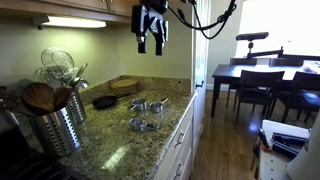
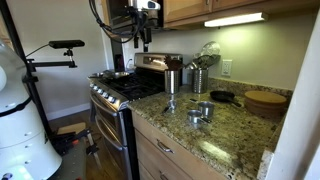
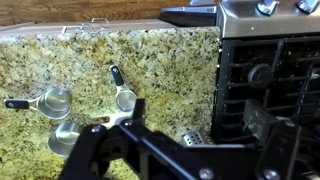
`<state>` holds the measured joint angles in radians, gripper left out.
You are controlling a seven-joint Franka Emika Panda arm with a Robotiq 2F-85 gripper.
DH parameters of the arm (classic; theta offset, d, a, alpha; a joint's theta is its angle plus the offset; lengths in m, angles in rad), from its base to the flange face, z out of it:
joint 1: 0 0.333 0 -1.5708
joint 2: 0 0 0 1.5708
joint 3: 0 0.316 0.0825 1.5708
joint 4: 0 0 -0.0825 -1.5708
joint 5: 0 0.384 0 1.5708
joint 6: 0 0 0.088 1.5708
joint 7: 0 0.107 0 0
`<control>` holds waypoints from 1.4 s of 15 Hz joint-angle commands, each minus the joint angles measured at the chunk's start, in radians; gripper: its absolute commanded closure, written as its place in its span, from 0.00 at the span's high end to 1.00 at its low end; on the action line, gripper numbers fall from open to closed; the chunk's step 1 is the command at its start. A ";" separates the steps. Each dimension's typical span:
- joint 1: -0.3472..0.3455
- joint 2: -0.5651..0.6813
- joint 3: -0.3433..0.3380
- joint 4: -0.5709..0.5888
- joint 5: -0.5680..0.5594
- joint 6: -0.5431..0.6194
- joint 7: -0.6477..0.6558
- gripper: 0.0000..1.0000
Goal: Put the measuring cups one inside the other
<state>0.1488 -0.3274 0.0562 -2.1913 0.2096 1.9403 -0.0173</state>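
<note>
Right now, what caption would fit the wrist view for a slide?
Three measuring cups lie separate, none nested, on the speckled granite counter beside the stove.

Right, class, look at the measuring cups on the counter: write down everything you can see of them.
The measuring cups are three small, shiny silver metal cups, each with a short handle that looks dark in the wrist view. They stand upright, mouths up, on the speckled granite counter beside the stove, spread out with none nested. Only the counter touches them; the open hand hangs well above.
</note>
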 commanded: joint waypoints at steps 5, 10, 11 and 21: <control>-0.012 0.001 0.011 0.003 0.004 -0.004 -0.002 1.00; -0.013 0.037 0.014 0.005 0.009 0.028 0.000 1.00; -0.014 0.053 0.015 0.006 0.006 0.043 0.003 1.00; -0.021 0.204 0.029 -0.024 -0.038 0.313 0.035 1.00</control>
<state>0.1433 -0.1522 0.0673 -2.1970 0.1964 2.1695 -0.0137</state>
